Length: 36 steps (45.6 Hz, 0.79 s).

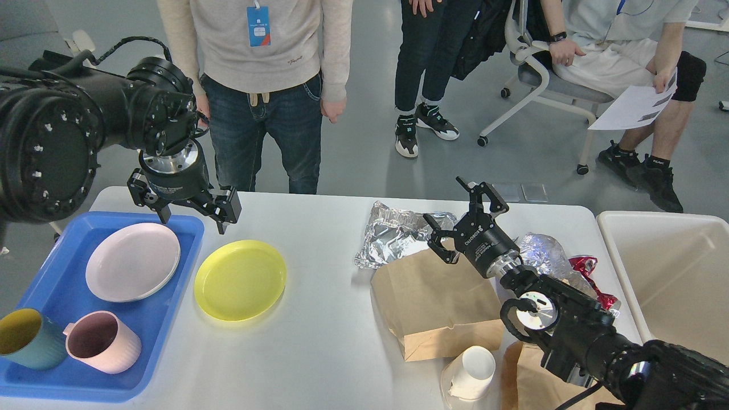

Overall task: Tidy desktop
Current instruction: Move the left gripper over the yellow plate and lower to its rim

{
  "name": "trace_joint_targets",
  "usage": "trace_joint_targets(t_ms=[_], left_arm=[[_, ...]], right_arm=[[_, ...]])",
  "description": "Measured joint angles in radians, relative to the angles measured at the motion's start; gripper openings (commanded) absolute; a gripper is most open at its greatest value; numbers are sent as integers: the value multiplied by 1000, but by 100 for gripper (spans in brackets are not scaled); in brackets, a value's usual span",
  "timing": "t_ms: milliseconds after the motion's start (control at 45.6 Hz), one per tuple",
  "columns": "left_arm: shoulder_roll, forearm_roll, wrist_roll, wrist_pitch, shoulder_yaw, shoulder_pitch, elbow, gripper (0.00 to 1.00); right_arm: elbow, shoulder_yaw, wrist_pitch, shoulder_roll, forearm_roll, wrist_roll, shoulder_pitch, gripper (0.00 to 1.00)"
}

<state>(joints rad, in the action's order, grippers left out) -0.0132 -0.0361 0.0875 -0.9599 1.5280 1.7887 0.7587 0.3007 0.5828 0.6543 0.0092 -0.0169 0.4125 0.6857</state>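
Desktop: white surface filling mid-frame, near edge cut off. Crockery gathered left: pink plate, pink mug, teal cup in blue tray; yellow plate just right, outside tray, likely next. Left end effector above, fingers spread, empty. Right end effector wide open, empty, over foil and paper bag. Bin far right, cropped. Rubbish behind right arm partly hidden.

Yellow plate beside blue tray
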Motion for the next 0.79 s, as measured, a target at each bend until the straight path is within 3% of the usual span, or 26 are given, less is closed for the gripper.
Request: trace_joint_targets(t_ms=[373, 483, 592, 790], left_arm=[[136, 1, -18, 0, -41, -197, -138, 96], [161, 1, -20, 0, -56, -229, -142, 90], [162, 7, -20, 0, -80, -256, -142, 83], [78, 110, -22, 0, -104, -323, -142, 84]], right_arm=[[0, 0, 0, 0, 0, 0, 0, 100], [0, 0, 0, 0, 0, 0, 0, 100], [0, 0, 0, 0, 0, 0, 0, 100], [0, 0, -1, 0, 0, 0, 0, 100]])
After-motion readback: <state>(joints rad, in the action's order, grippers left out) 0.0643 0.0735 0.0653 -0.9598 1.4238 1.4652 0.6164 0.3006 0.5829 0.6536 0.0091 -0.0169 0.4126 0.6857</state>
